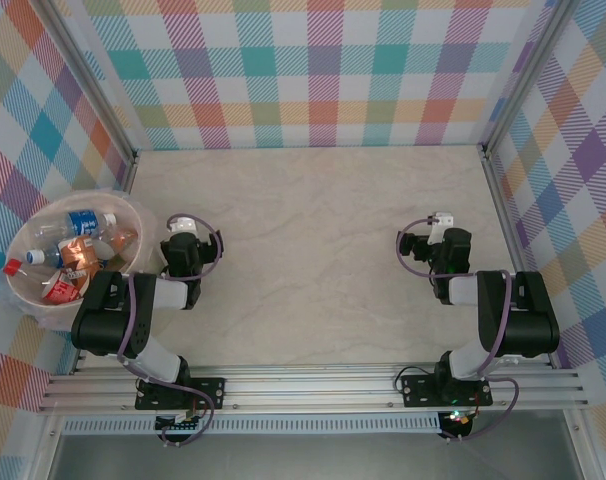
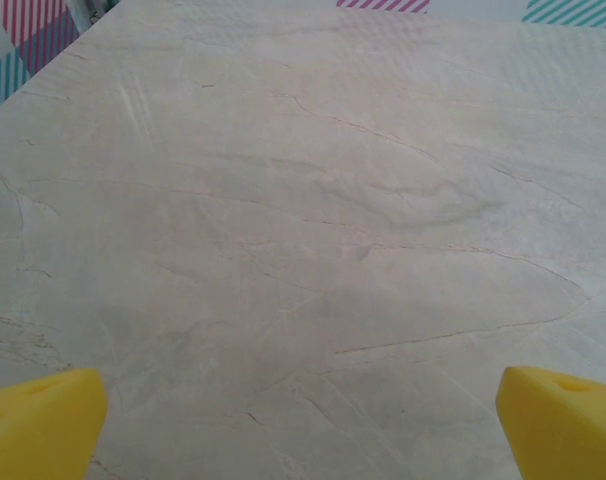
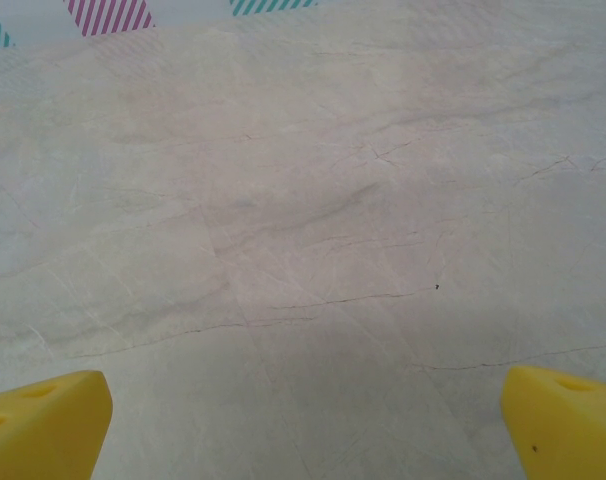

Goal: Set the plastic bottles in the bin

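Note:
The bin, a round translucent pale bucket, stands at the table's left edge. Several plastic bottles lie inside it, among them one with a blue label, one orange and one with a red label. My left gripper rests just right of the bin, pointing forward over the table. In the left wrist view the left gripper is open, its yellow fingertips wide apart over bare marble. My right gripper sits at the right of the table. It is open too, and nothing lies between its fingertips.
The marble tabletop stretches between and beyond the two arms. Checkered walls close off the back and both sides, with metal posts at the corners. An aluminium rail runs along the near edge under the arm bases.

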Robot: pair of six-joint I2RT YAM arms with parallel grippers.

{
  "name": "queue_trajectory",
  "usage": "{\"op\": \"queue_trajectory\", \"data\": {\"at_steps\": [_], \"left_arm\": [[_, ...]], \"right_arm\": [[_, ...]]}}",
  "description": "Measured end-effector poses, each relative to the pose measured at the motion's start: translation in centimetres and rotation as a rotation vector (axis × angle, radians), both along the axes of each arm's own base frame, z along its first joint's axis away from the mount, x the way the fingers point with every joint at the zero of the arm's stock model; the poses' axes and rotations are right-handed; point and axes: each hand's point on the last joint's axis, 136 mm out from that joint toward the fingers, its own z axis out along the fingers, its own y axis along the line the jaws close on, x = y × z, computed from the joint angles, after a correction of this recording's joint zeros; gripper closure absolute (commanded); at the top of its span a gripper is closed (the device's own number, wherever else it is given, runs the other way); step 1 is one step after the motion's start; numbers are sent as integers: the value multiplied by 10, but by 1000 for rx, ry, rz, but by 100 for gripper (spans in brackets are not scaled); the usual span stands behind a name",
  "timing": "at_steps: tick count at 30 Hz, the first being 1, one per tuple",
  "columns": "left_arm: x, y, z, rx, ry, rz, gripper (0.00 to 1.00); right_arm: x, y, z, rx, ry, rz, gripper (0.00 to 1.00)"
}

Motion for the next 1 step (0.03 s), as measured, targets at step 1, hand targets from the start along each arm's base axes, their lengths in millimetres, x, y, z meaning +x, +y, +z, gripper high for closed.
{"op": "queue_trajectory", "data": {"at_steps": [1], "left_arm": [[0, 0, 0, 1, 0, 2, 0]], "right_arm": [[0, 0, 0, 0, 0, 0, 0]]}}
